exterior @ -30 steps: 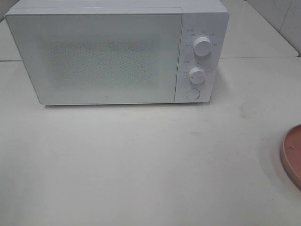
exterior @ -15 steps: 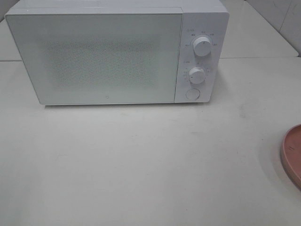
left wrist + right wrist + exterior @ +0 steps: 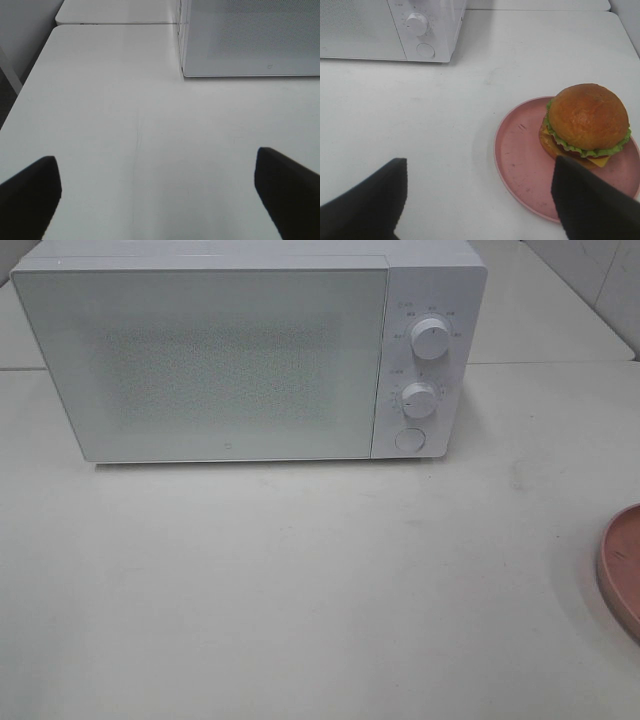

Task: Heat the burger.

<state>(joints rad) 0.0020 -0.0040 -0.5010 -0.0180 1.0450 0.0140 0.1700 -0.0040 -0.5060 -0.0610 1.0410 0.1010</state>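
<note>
While the high cam only catches the plate (image 3: 622,570) rim, the right wrist shows the burger (image 3: 586,122) on it. Both grippers, left (image 3: 157,192) and right (image 3: 480,200), gape wide, holding nothing.

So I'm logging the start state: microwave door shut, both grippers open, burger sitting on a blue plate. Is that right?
Only the plate colour is wrong. The right wrist view shows the burger on a pink plate. The microwave door is shut, and both grippers are open.
</note>
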